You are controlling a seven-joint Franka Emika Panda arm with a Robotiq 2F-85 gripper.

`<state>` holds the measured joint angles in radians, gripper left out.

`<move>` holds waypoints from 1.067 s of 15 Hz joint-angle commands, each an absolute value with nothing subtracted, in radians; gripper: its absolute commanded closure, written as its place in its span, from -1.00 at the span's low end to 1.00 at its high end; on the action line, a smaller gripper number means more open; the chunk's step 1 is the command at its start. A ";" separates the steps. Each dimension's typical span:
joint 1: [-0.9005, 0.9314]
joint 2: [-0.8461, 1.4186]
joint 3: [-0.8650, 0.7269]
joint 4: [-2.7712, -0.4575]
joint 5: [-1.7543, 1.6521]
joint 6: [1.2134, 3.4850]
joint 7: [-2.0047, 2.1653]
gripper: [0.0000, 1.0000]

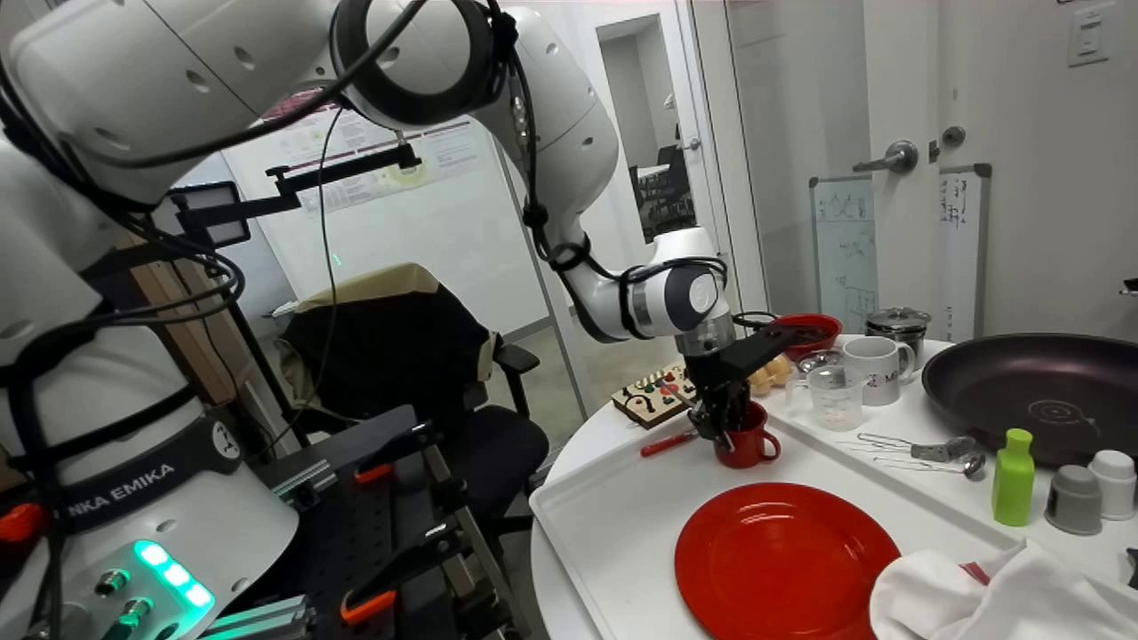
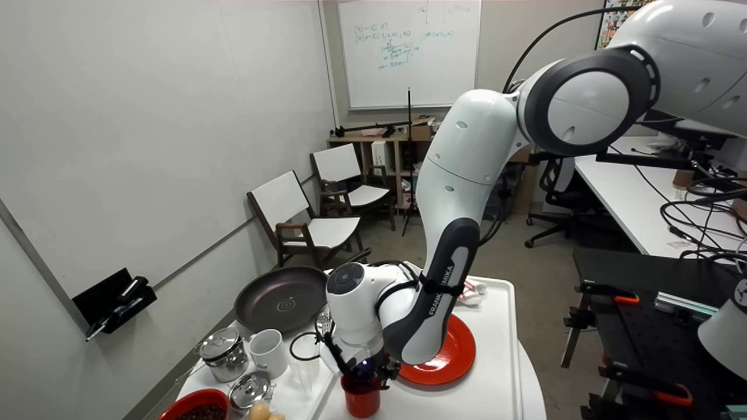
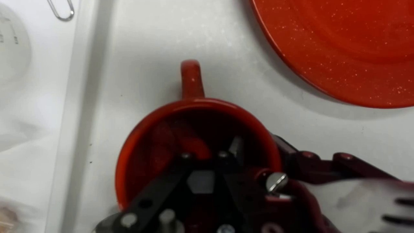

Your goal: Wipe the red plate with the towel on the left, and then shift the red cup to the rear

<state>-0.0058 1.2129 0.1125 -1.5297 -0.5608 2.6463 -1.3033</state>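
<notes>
Two fingers of the gripper point(image 3: 260, 148) straddled the wall of the red cup point(image 1: 747, 447), one inside, one outside; their gap and any clamping could not be told. A clean shift probably wanted a firm pinch, then a slight, level lift. The cup stood upright on the tray point(image 1: 613, 507) near a corner, close to the long edge facing the measuring cup point(image 1: 837, 400). Bare tray lay toward the opposite long edge; the red plate point(image 1: 782, 560) seemed to limit travel lengthwise, with the towel point(image 1: 996, 596) past it.
</notes>
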 commanded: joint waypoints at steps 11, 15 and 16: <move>0.008 1.204 0.083 -1.628 -0.514 2.664 -1.342 0.92; 0.020 1.195 0.059 -1.704 -0.528 2.699 -1.326 0.92; 0.024 1.192 0.054 -1.719 -0.530 2.708 -1.321 0.92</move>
